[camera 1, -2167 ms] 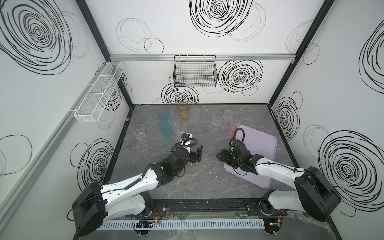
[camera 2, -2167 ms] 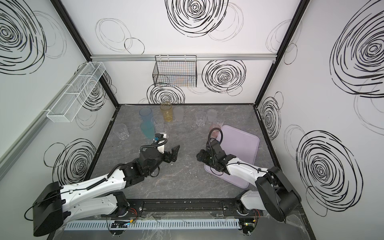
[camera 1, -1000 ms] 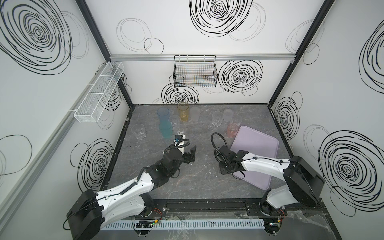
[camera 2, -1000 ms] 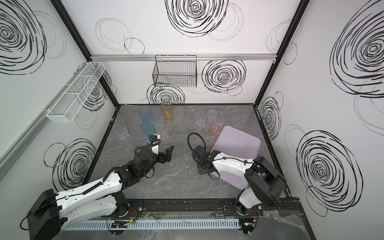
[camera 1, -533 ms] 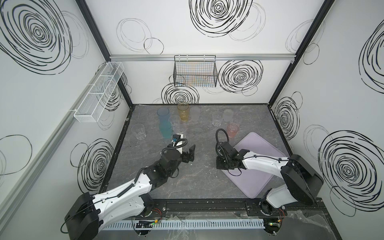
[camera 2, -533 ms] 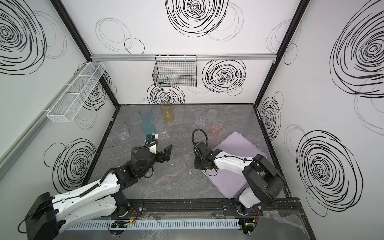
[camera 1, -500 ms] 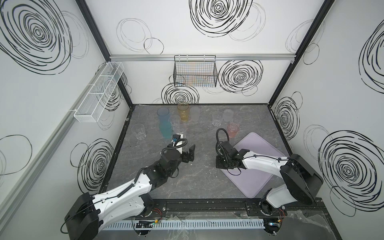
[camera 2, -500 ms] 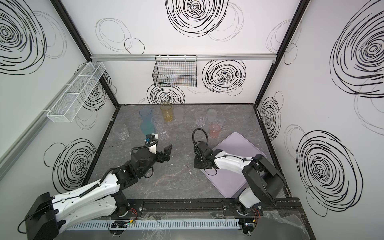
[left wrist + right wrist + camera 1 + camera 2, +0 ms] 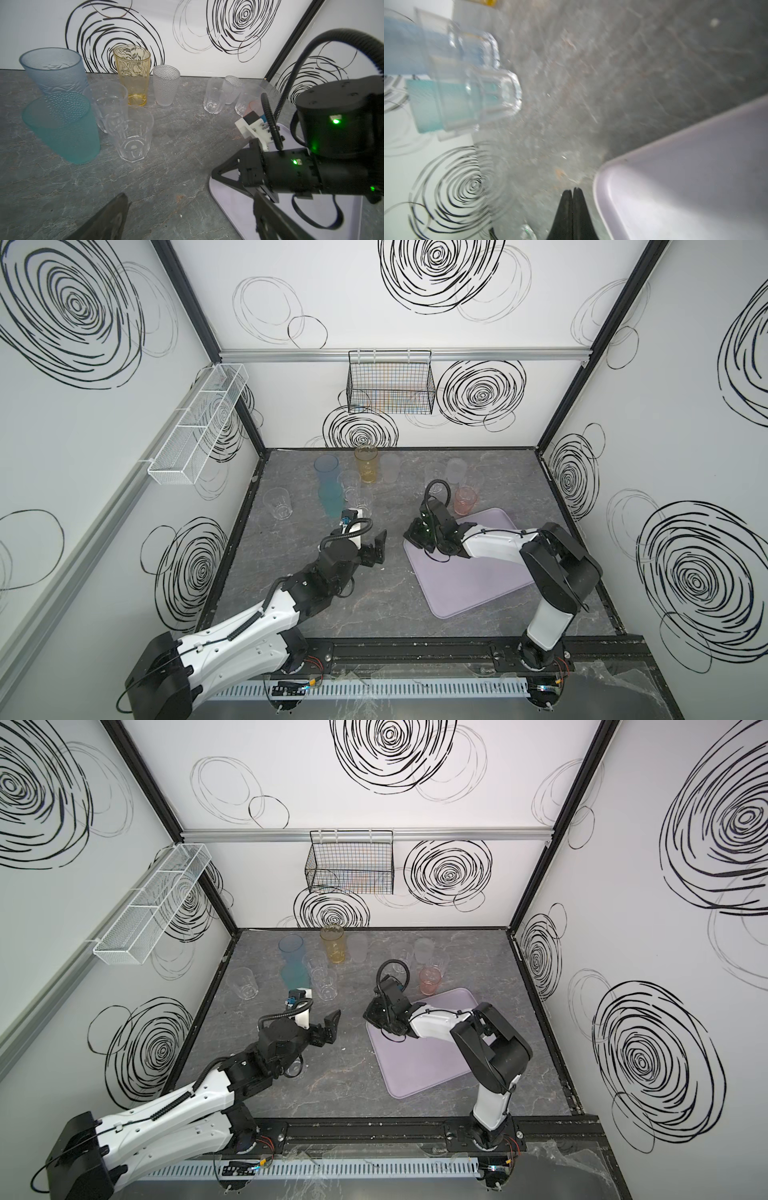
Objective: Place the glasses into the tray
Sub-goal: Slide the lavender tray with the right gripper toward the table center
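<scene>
The right hand was closed tight on nothing beside a corner of the tray, while the left hand gaped wide, empty, above the bench near the glasses.

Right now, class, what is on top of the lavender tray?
Nothing stands on the tray; its bare surface shows. The right arm reaches over its left corner, with the shut pincer beside that corner. The patch under that arm is covered.
</scene>
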Robot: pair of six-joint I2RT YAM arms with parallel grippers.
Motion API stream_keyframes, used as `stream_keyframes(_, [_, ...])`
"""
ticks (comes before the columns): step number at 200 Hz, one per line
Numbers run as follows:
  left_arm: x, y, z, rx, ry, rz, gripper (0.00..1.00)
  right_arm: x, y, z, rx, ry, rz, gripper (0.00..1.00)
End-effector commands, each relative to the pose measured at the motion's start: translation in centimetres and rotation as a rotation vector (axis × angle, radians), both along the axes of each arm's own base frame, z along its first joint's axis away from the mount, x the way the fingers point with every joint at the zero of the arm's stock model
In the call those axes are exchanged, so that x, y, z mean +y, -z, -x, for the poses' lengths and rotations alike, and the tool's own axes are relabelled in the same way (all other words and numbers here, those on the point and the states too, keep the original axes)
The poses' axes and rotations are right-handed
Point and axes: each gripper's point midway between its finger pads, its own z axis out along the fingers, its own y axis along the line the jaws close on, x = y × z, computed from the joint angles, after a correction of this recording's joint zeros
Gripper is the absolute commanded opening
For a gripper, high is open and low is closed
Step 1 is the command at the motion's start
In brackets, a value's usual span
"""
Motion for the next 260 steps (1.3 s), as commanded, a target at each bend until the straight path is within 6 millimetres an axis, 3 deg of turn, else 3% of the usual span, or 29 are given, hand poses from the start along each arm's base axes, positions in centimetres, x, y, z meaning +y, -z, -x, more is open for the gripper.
stream_keyframes(1, [1.7, -1.8, -0.2, -0.040, -0.071, 0.023, 0.96, 0.2, -1.6, -3.9, -0.029, 0.157, -0.119, 0.00])
stream_keyframes(36, [2.7, -1.4, 0.2, -0.013, -0.084, 0.015, 0.96, 0.2, -2.1, -6.5, -0.063, 0.236, -0.174, 0.00])
stream_keyframes(64, [2.8, -1.1, 0.4, 0.027, -0.083, 0.022, 0.97, 0.5, -4.3, -6.8, -0.146, 0.097, -0.072, 0.04])
stream_keyframes(95, [3.2, 0.1, -0.1, 0.043, -0.122, 0.003, 0.98, -1.2, -4.8, -2.9, -0.161, -0.052, 0.008, 0.15])
stream_keyframes(133, [1.7, 1.8, -1.4, 0.079, -0.113, -0.024, 0.97, -4.7, -2.5, 4.3, -0.143, -0.219, 0.238, 0.35])
stream_keyframes(156, [3.0, 2.3, -2.2, 0.081, -0.170, -0.084, 0.96, -6.9, -0.8, 8.3, -0.117, -0.323, 0.450, 0.46])
stream_keyframes(180, [4.8, 2.5, -3.1, 0.105, -0.229, -0.047, 0.96, -7.2, 0.9, 11.6, -0.077, -0.402, 0.517, 0.50])
stream_keyframes(208, [4.7, 2.4, -3.0, 0.112, -0.205, 0.020, 0.96, -5.9, 3.0, 13.7, -0.025, -0.450, 0.456, 0.48])
stream_keyframes(260, [5.7, 2.0, -2.3, 0.095, -0.231, 0.022, 0.96, -4.6, 2.8, 13.1, -0.061, -0.468, 0.476, 0.48])
